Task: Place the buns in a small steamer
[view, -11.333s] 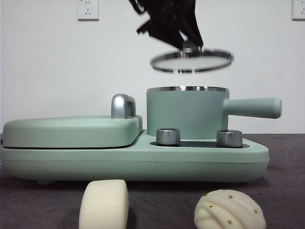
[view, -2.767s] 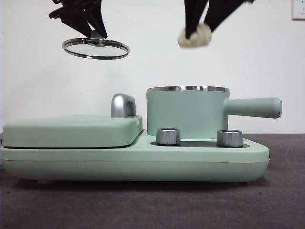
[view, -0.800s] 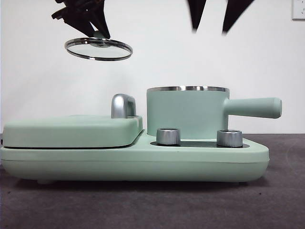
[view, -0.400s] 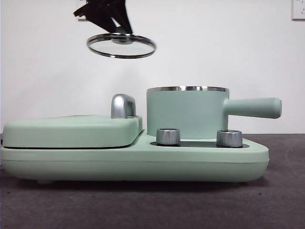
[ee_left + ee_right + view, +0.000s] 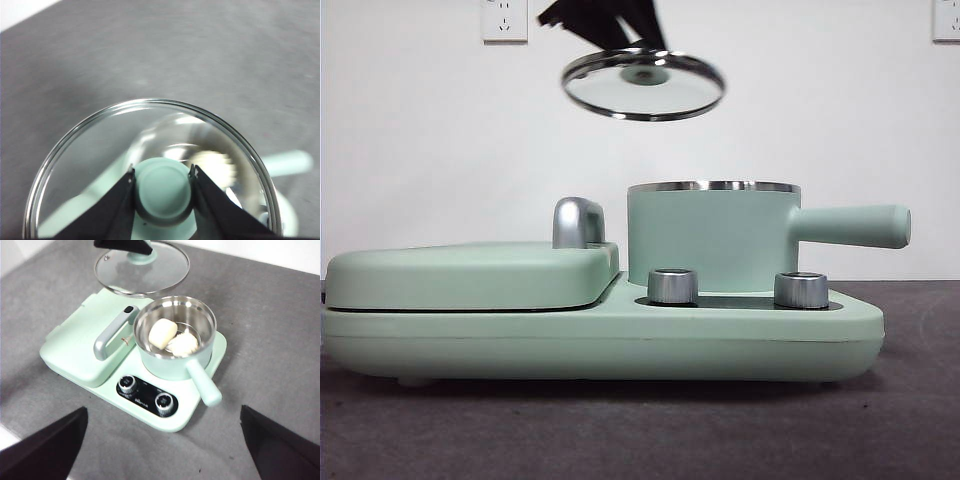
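On the grey desk (image 5: 640,440) sits a mint-green cooker base (image 5: 600,335), and everything else is placed from it. Two steel dials (image 5: 165,401) line its near edge on the pot side. The flat lidded griddle (image 5: 470,275), with its steel handle (image 5: 578,222), fills the other half of the base. The small steamer (image 5: 712,235) stands on the base just behind the dials, uncovered, its straight side handle (image 5: 850,226) pointing away from the griddle. Both buns (image 5: 172,338) lie inside the pot, the smooth one (image 5: 163,333) touching the paler one (image 5: 183,344).

Above the base, over the gap between griddle and pot, the glass lid (image 5: 643,84) hangs tilted in the air. The left gripper (image 5: 162,186) has its jaws clamped on the lid's green knob (image 5: 163,189). The right gripper (image 5: 162,450) is high over the near side of the base, jaws spread wide and holding nothing.
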